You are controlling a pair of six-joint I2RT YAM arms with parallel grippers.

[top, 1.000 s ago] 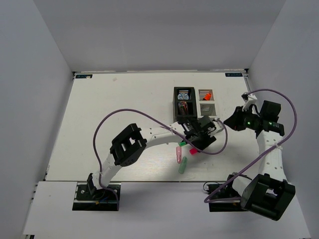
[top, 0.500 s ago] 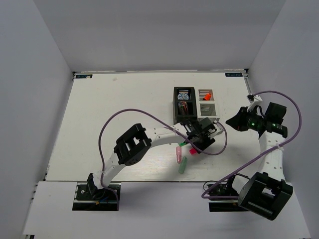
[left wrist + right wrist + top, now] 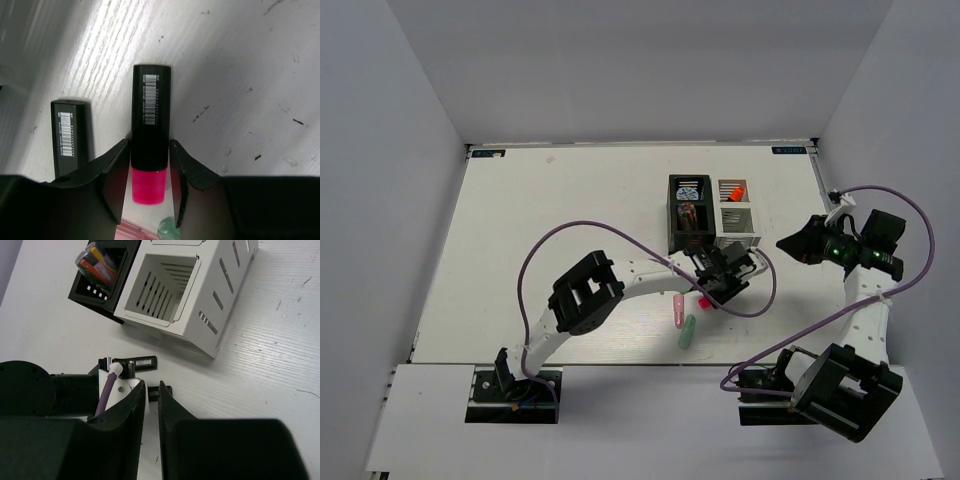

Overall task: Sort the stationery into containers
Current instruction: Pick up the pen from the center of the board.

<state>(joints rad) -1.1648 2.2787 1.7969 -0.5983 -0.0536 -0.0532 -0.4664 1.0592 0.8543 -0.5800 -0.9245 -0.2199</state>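
Note:
A black highlighter with a pink cap [image 3: 150, 125] lies on the table between my left gripper's [image 3: 149, 146] jaws, which press against both its sides. A second black highlighter [image 3: 67, 142] lies just left of it. From above, the left gripper [image 3: 707, 292] sits below the containers, with a pale pink capsule [image 3: 677, 311] and a green capsule [image 3: 687, 332] near it. The black container [image 3: 672, 215] holds a blue-white tape roll [image 3: 691, 190]. The white container [image 3: 752, 212] holds an orange-capped highlighter [image 3: 734, 189]. My right gripper [image 3: 788, 243] hovers right of them, a slit open and empty.
In the right wrist view the white container [image 3: 220, 290] and black container [image 3: 85, 290] lie ahead of the right gripper [image 3: 152, 387], with the left arm's wrist and purple cable [image 3: 107, 390] below them. White walls enclose the table on three sides.
My left jaws have narrowed onto the pink-capped highlighter and the left gripper edged slightly back. The right arm has barely moved, still to the right of the containers.

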